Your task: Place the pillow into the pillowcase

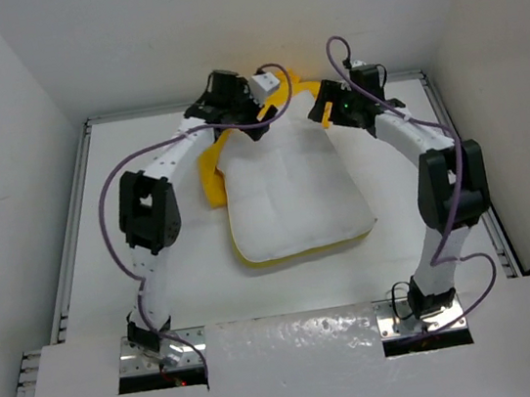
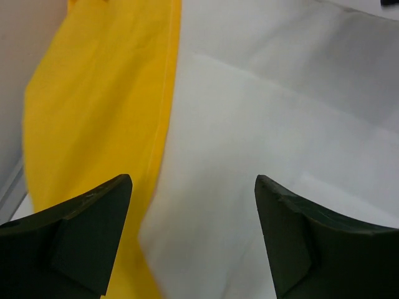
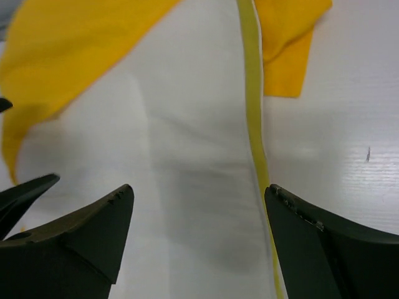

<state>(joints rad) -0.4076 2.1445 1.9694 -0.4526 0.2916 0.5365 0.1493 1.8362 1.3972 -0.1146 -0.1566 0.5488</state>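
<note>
both claws apart, left claw by pillowcase, right claw over pillow, fully seen overhead

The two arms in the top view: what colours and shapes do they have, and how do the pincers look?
Both the left arm and the right arm have white links with black joint housings, and a purple cable loops along each. A small green light glows near the right wrist. The left pincer and right pincer have dark, wedge-shaped fingers.
</note>
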